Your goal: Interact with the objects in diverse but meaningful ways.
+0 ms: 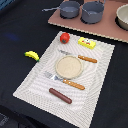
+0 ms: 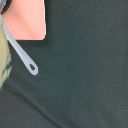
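Toy foods laid out around a place setting: the brown sausage (image 1: pixel 60 95) lies on the pale placemat (image 1: pixel 30 82) at its near edge, long axis running diagonally, just below the fork (image 1: pixel 64 81). The red round fruit (image 1: pixel 65 37) sits at the mat's far edge, with the yellow box (image 1: pixel 87 43) beside it toward the exterior view's right. The banana (image 1: pixel 32 55) is off the mat, on the dark desk (image 1: pixel 15 30), toward the exterior view's left. In the middle, the tan plate (image 1: pixel 68 66), with a knife (image 1: pixel 80 57) just beyond it.

Now, the arm: nowhere in the exterior view. No jaws visible in either picture, so I cannot tell whether they are parted or closed. The wrist view gives only dark cloth, a corner of the pinkish board (image 2: pixel 27 20), a grey looped pot handle (image 2: pixel 22 54) and something pale greenish at the left edge. That suggests the camera hangs near the pots (image 1: pixel 70 9) at the far side, so every toy food likely lies toward the near side from there. The fruit and box look like the nearest candidates.
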